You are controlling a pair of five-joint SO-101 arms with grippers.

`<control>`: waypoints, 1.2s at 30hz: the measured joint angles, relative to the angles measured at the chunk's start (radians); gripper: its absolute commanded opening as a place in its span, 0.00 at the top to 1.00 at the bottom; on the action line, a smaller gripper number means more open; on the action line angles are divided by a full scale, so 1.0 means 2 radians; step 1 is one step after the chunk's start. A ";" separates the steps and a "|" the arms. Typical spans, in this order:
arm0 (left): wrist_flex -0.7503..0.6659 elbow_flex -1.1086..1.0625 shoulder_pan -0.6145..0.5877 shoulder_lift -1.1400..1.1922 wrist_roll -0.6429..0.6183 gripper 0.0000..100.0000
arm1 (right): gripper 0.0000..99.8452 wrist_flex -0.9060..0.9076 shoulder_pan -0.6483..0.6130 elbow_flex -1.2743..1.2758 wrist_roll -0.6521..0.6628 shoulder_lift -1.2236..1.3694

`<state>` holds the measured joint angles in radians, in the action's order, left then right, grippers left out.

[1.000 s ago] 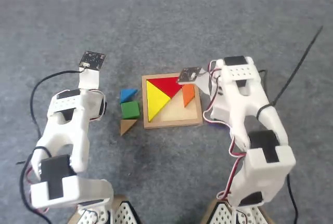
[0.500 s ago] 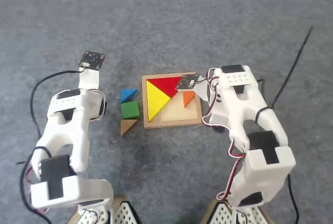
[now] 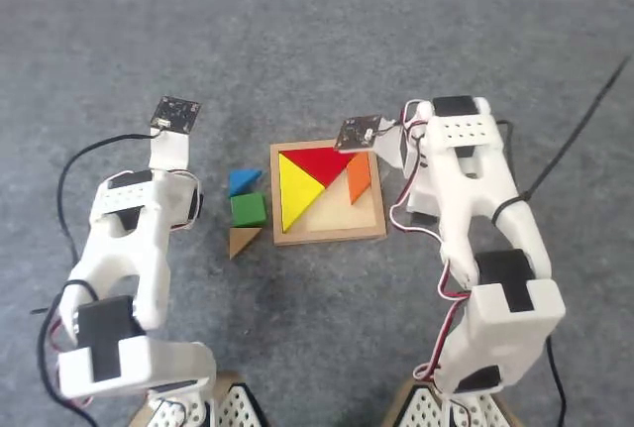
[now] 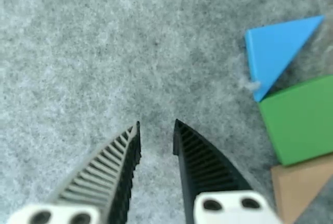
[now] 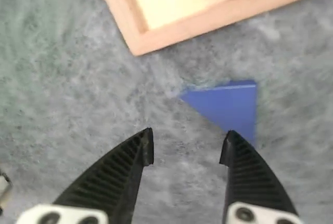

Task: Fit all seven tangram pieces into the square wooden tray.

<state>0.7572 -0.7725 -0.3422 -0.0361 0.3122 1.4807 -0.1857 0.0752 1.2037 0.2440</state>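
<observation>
The square wooden tray (image 3: 327, 238) holds a red triangle (image 3: 317, 162), a yellow triangle (image 3: 295, 192) and an orange piece (image 3: 359, 181). Just left of it on the carpet lie a light blue triangle (image 3: 244, 181), a green square (image 3: 248, 210) and a tan triangle (image 3: 243, 240). In the right wrist view a dark blue triangle (image 5: 229, 107) lies on the carpet beside the tray's corner (image 5: 136, 47). My right gripper (image 5: 188, 133) hangs open just short of it, holding nothing. My left gripper (image 4: 156, 126) is slightly open over bare carpet, beside the light blue triangle (image 4: 276, 52) and green square (image 4: 302, 120).
Grey carpet covers the whole table. The right arm's body (image 3: 461, 184) stands to the right of the tray. The left arm (image 3: 134, 229) stands left of the loose pieces. A black cable (image 3: 575, 125) runs off at the back right.
The right arm dipped toward the tray half a second ago, then rose a little again. The left arm and all pieces but the dark blue triangle kept still.
</observation>
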 measured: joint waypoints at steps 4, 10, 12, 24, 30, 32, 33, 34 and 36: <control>0.000 0.000 0.000 0.000 0.000 0.90 | 0.70 -0.008 0.000 -0.002 0.021 0.027; 0.000 0.000 0.000 0.000 0.000 0.90 | 0.78 -0.020 0.013 -0.035 0.026 0.094; 0.000 0.000 0.000 0.000 0.000 0.90 | 0.83 -0.021 0.017 -0.048 0.027 0.101; 0.000 0.000 0.000 0.000 0.000 0.90 | 0.95 -0.005 0.023 -0.038 0.015 0.111; 0.000 0.000 0.000 0.000 0.000 0.90 | 0.83 0.008 0.021 -0.038 0.008 0.108; 0.000 0.000 0.000 0.000 0.000 0.90 | 0.79 0.021 0.020 -0.038 0.018 0.097; 0.000 0.000 0.000 0.000 0.000 0.90 | 0.78 0.029 0.021 -0.038 0.028 0.089; 0.000 0.000 0.000 0.000 0.000 0.90 | 0.77 0.035 0.025 -0.037 0.035 0.081; 0.000 0.000 0.000 0.000 0.000 0.90 | 0.77 0.040 0.029 -0.037 0.048 0.064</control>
<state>0.7572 -0.7725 -0.3422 -0.0361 0.3122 1.5604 -0.1274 0.0015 1.2988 0.3728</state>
